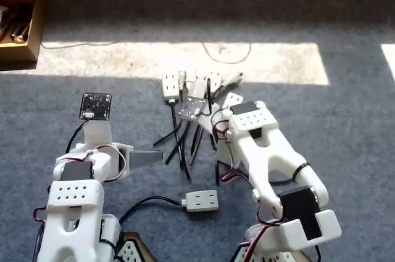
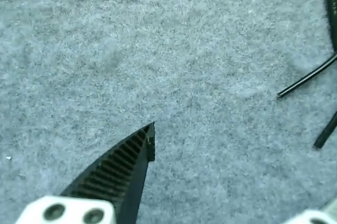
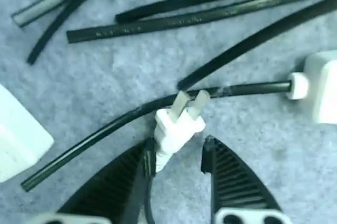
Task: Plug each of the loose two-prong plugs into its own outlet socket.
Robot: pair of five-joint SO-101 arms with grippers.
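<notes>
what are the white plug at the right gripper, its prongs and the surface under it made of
White plug: smooth moulded plastic, judging by its slight sheen.
Prongs: flat bare metal, dull grey-tan.
Surface: likely carpet or felt, fuzzy grey fibres.

Room with grey carpet (image 1: 352, 139) (sunlit)

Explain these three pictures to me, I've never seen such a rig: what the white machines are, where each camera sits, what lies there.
The white machines are two small robot arms, each ending in a gripper. The high view looks down on both; the other two pictures come from cameras on the arms' wrists. On the grey carpet lie black cords and white outlet sockets. The left gripper hangs over bare carpet. The right gripper is open, its dark fingers either side of a white two-prong plug, not yet clamped on it.
</notes>
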